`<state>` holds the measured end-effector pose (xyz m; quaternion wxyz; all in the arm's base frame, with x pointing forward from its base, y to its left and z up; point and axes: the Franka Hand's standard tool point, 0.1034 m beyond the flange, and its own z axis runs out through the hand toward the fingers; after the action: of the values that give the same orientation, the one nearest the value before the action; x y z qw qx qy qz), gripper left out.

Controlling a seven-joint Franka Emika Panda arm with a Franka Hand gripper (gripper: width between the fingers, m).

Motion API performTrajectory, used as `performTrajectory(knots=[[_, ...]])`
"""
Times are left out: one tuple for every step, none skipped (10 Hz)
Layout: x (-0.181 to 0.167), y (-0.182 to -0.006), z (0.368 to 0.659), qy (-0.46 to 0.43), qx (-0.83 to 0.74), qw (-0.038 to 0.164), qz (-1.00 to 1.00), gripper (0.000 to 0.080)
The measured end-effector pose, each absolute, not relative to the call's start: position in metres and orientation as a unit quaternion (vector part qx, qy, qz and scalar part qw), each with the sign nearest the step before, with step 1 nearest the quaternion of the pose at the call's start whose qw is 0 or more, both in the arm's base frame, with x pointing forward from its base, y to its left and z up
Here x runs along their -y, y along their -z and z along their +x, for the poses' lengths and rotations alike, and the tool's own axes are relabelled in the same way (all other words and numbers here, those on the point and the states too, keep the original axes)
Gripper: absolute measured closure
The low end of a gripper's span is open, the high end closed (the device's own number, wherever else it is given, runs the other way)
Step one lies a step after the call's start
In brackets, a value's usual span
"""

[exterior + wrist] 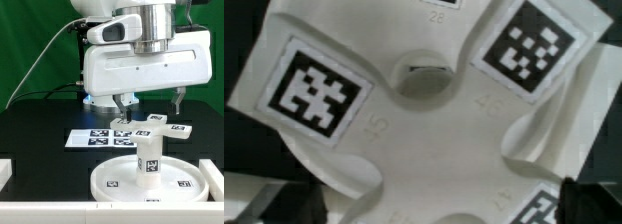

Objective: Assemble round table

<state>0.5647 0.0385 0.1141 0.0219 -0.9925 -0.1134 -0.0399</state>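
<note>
The large round rimmed disc (120, 185) lies flat at the front of the black table. The short thick leg (148, 157) stands upright on its middle. The flat cross-shaped base (166, 126) sits on top of the leg. My gripper (150, 106) hangs right over the base, open, with one finger on either side of it. In the wrist view the base (438, 130) fills the picture, showing its tags and solid centre. The dark fingertips (263, 200) stand wide apart at its edges, and my gripper (420, 212) holds nothing.
The marker board (92, 139) lies flat on the table at the exterior view's left of the base. White rails (8, 172) border the table at the front corners. A green curtain hangs behind, and a cable runs down at the exterior view's left.
</note>
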Motion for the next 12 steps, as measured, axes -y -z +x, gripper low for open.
performTrajectory(knots=[[-0.0377, -0.1051, 0.5592, 0.036, 0.116, 0.019, -0.992, 0.0151], [-0.0375, -0.1016, 0.5586, 0.035, 0.118, 0.017, -0.992, 0.0151], [-0.0360, -0.0976, 0.5585, 0.035, 0.118, 0.015, -0.992, 0.0151], [-0.0358, -0.0960, 0.5580, 0.033, 0.118, 0.015, -0.992, 0.0151], [-0.0354, -0.0960, 0.5581, 0.033, 0.117, 0.015, -0.992, 0.0151], [-0.0353, -0.0959, 0.5580, 0.033, 0.109, 0.015, -0.993, 0.0267], [-0.0352, -0.0959, 0.5580, 0.033, 0.099, 0.015, -0.994, 0.0353], [-0.0349, -0.0958, 0.5580, 0.033, 0.099, 0.015, -0.994, 0.0353], [-0.0351, -0.0958, 0.5580, 0.033, 0.074, 0.017, -0.997, 0.0353], [-0.0359, -0.0958, 0.5584, 0.033, 0.029, 0.018, -0.999, 0.0353], [-0.0401, -0.0958, 0.5600, 0.038, -0.036, 0.018, -0.998, 0.0353], [-0.0398, -0.0956, 0.5612, 0.040, -0.091, 0.019, -0.995, 0.0353]])
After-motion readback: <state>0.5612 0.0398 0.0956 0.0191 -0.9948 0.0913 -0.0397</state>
